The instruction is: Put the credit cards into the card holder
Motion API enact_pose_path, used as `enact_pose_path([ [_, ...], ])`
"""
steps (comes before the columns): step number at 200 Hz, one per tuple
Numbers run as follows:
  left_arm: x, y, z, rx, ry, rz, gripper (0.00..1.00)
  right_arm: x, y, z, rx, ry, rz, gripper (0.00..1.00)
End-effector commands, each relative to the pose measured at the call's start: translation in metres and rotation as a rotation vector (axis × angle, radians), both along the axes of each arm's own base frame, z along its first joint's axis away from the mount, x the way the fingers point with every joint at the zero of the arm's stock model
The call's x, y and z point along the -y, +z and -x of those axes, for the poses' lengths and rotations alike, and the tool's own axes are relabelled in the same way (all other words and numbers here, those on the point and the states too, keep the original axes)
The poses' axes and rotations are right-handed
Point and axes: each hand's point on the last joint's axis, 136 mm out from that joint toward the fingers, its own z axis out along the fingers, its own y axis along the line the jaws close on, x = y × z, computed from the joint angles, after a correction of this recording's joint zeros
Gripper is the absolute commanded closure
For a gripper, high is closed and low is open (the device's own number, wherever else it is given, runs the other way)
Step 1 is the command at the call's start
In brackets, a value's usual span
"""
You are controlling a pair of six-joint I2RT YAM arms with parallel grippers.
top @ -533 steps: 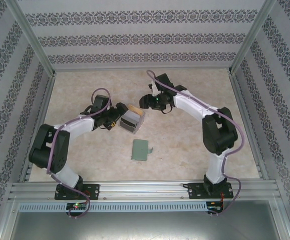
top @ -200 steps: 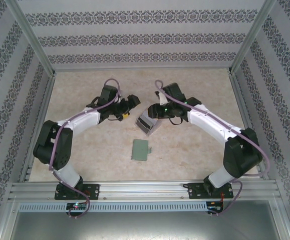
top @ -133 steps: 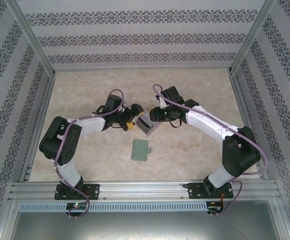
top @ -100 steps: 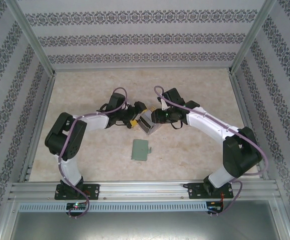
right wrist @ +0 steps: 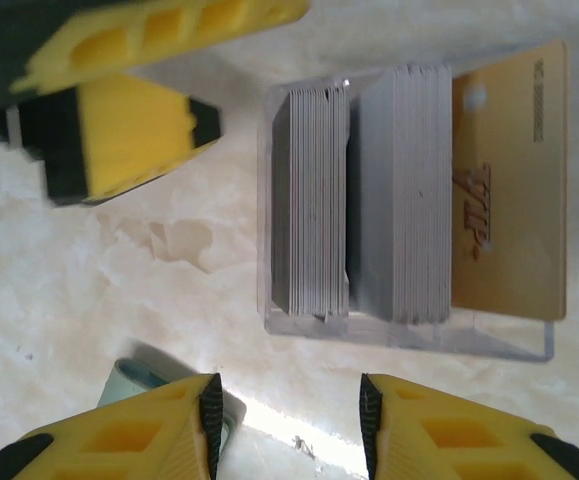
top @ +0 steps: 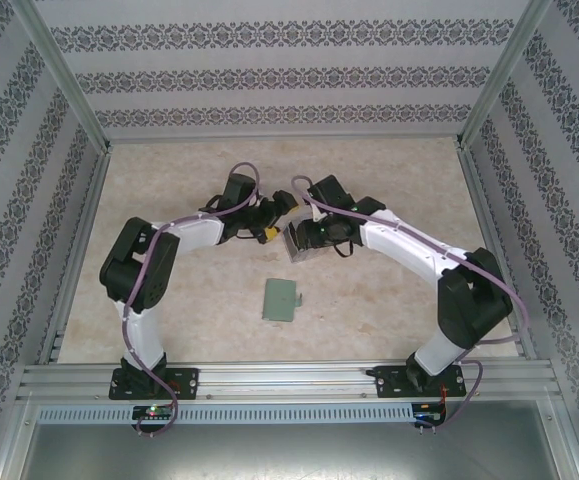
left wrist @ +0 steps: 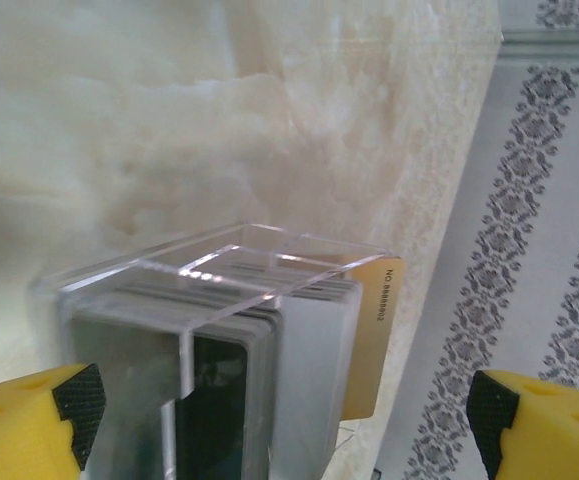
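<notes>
At mid-table, the clear box (top: pixel 302 245) holds the credit cards (right wrist: pixel 369 200) on edge: grey stacks, with a tan one at the end. The left gripper (left wrist: pixel 284 400) faces it with jaws spread wide, and the right gripper (right wrist: pixel 289 415) hangs above it, only partly open. The card holder (top: pixel 282 299) lies apart, on the near side of the box.

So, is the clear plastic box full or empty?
Full. In the right wrist view the clear box holds two tight stacks of grey cards on edge, plus a gold card.
</notes>
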Motion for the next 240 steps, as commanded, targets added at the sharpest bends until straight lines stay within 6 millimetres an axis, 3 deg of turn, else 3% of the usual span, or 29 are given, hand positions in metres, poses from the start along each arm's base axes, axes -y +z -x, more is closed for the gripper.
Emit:
enact_pose_path([
  [1, -0.056, 0.008, 0.006, 0.024, 0.121, -0.152, 0.04, 0.003, -0.003, -0.009, 0.023, 0.002, 0.125, 0.58],
  [34, -0.11, 0.011, 0.024, 0.02, 0.221, -0.293, 0.02, -0.01, -0.015, -0.019, 0.031, 0.019, 0.22, 0.58],
  [86, -0.147, 0.024, 0.048, 0.075, 0.288, -0.431, 0.01, -0.017, -0.031, -0.036, 0.033, 0.021, 0.372, 0.59],
  [153, -0.169, 0.025, 0.067, 0.114, 0.349, -0.49, 0.0, -0.025, -0.043, -0.042, 0.042, 0.046, 0.458, 0.59],
  [240, -0.17, 0.029, 0.069, 0.136, 0.333, -0.507, 0.0, -0.02, -0.055, -0.05, 0.112, 0.05, 0.638, 0.58],
])
